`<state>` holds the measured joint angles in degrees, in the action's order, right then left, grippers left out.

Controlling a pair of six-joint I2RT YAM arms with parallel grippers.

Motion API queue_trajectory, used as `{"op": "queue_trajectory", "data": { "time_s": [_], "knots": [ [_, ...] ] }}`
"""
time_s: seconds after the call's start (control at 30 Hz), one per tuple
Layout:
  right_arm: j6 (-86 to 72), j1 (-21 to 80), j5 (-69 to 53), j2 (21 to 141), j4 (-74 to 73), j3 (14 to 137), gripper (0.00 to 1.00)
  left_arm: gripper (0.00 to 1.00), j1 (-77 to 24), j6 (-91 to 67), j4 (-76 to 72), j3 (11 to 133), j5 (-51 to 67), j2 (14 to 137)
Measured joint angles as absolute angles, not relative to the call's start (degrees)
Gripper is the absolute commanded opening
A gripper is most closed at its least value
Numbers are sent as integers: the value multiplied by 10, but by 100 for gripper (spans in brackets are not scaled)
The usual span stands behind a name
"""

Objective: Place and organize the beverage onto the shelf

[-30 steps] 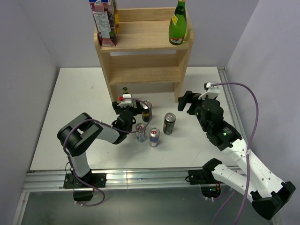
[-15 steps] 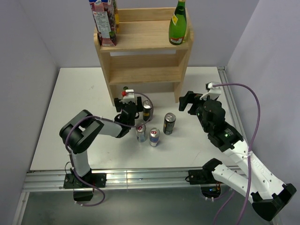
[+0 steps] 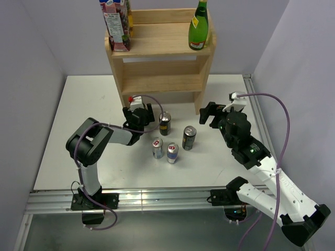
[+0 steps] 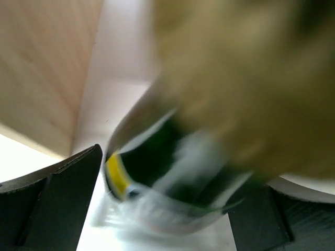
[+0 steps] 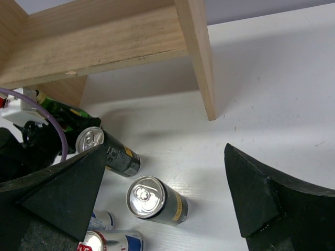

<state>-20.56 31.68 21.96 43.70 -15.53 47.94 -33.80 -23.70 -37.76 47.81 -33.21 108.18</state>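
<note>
The light wooden shelf (image 3: 162, 78) stands at the back and also shows in the right wrist view (image 5: 104, 42). My left gripper (image 3: 139, 116) is just in front of its lower left. In the left wrist view (image 4: 167, 209) the jaws are open around a small green bottle (image 4: 157, 167) with a yellow band, blurred and tilted. The bottle also shows in the right wrist view (image 5: 65, 111). Two dark cans (image 3: 165, 123) (image 3: 189, 137) and two silver-blue cans (image 3: 157, 148) (image 3: 172, 152) stand on the table. My right gripper (image 3: 207, 112) (image 5: 165, 149) is open and empty, to the right of the cans.
A juice carton (image 3: 116, 23) and a tall green bottle (image 3: 198, 26) stand on the shelf's top tier. The shelf's right side panel (image 5: 196, 57) reaches the white table (image 3: 84, 130) ahead of my right gripper. Grey walls close in both sides.
My left gripper has moved away from the cans toward the shelf's lower left, and the small bottle's top is now hidden behind it. The right arm has barely moved.
</note>
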Motion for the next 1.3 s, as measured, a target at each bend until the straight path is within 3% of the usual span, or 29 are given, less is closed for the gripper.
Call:
{"op": "queue_trajectory", "data": {
  "time_s": [0.2, 0.3, 0.43, 0.6, 0.7, 0.77, 0.8, 1.3],
  "knots": [
    [-206, 317, 215, 451, -148, 475, 100, 95, -338, -237, -368, 502, -326, 1092],
    [-206, 317, 213, 456, -138, 473, 100, 86, -339, -237, -364, 509, -328, 1096],
    [-208, 317, 211, 459, -132, 472, 100, 66, -343, -239, -348, 519, -333, 1100],
    [-208, 317, 211, 458, -130, 471, 100, 55, -347, -237, -344, 523, -342, 1102],
    [-208, 317, 211, 456, -129, 468, 100, 42, -347, -237, -344, 523, -343, 1102],
    [-208, 317, 211, 455, -129, 465, 100, 21, -347, -237, -344, 523, -344, 1102],
    [-208, 317, 211, 454, -129, 465, 100, 0, -347, -237, -344, 523, -343, 1102],
    [-219, 317, 206, 429, -130, 452, 100, 0, -384, -278, -314, 498, -409, 1077]
  ]
}}
